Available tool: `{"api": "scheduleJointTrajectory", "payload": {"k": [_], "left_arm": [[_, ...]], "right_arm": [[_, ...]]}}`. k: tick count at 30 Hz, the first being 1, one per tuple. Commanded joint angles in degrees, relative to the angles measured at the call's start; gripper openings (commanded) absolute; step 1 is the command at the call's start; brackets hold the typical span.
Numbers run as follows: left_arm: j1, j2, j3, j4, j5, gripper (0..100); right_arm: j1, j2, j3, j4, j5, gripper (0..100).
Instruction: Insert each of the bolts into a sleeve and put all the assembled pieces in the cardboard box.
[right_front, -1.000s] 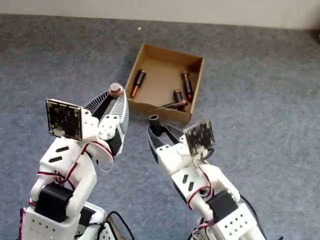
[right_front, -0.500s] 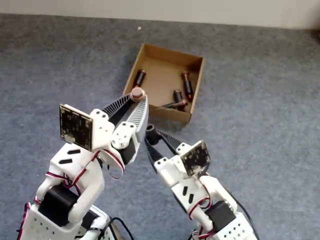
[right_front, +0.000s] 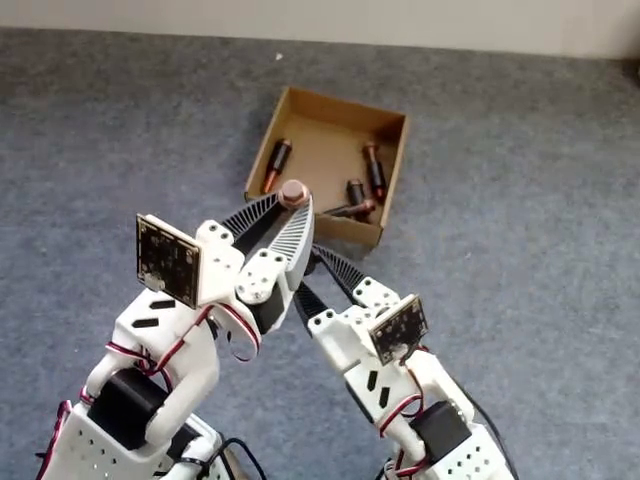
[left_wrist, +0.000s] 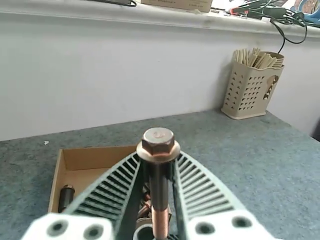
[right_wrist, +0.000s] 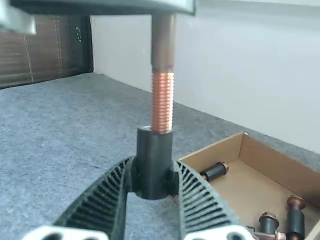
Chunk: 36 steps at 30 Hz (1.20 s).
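Now mid-insertion: left gripper (left_wrist: 159, 159) pinching bolt (left_wrist: 158, 142), tip at mouth of sleeve (right_wrist: 151, 156) clamped in right gripper (right_wrist: 152, 176) — next likely needs a straight push, axes aligned.

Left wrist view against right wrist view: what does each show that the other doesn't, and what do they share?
Left wrist view, not the right: the hex head of the bolt, sitting above the left hand that clamps its shank, and a beige slotted holder of sticks by the wall. Right wrist view, not the left: the right hand gripping the black sleeve, with the bolt's threaded tip at its mouth. Both: the bolt's copper threads, the cardboard box with assembled pieces inside, grey carpet, pale wall.
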Motion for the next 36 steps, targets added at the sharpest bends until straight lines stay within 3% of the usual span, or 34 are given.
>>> {"api": "scheduleJointTrajectory", "payload": {"k": [1,11,20,22,26,36], "left_arm": [[-2.6,-0.7,-0.7,-1.7,0.6,1],[-3.8,-0.7,1.3,-1.5,0.7,1],[-0.6,-0.7,3.7,-1.1,0.6,1],[-0.6,-0.2,4.5,-0.4,0.4,5],[-0.5,-0.7,7.3,2.1,-5.3,23],[-1.5,-0.7,5.8,5.3,-10.6,23]], "right_arm": [[-0.5,-1.2,0.0,-2.4,0.6,0.5],[-0.5,-1.2,-0.1,-2.5,0.6,0.5],[0.8,-1.2,-0.1,-2.5,0.6,0.5],[2.0,-1.2,-0.1,-2.5,0.4,0.5],[3.6,-1.2,-0.1,-2.5,0.4,0.5],[3.7,-1.2,2.7,-2.5,0.4,0.5]]}}
